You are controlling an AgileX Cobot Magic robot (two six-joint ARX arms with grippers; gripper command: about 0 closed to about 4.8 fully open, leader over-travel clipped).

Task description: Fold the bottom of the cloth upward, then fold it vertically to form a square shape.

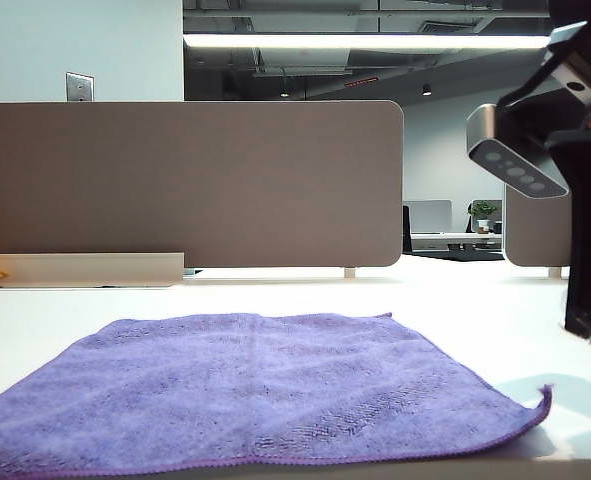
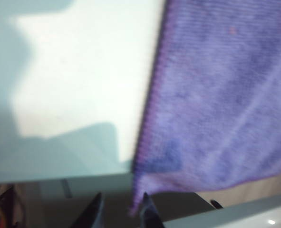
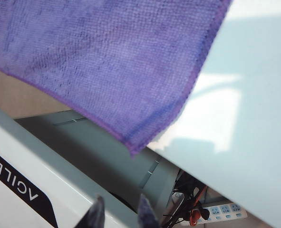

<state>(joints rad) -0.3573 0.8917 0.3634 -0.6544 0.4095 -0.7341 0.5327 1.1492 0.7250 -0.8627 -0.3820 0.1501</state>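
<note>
- While the cloth (image 1: 250, 390) lies spread flat along the worktop's (image 1: 455, 300) near edge, both near corners overhang that edge a little — a placing that, I judge, leaves them free to be taken from below for the upward fold.
- Left gripper (image 2: 120, 212): just off the near-left corner of the cloth, just past the worktop's edge. Fingertips (image 2: 95, 209) parted, the corner's tip hanging down right beside one of them; nothing clamped that I can see. Out of sight in the exterior view.
- Right gripper (image 3: 117, 211): above and outside the near-right corner, apart from it. Fingers parted, grasping nothing. In the exterior view only this arm's dark body and camera housing (image 1: 515, 165) show at the right edge, above the worktop.
- That near-right corner curls up slightly in the exterior view.
- Judgement: the first fold is not yet begun; each arm sits at its own corner so both can lift together.
- Count — one cloth, one layer; two grippers, neither holding.
</note>
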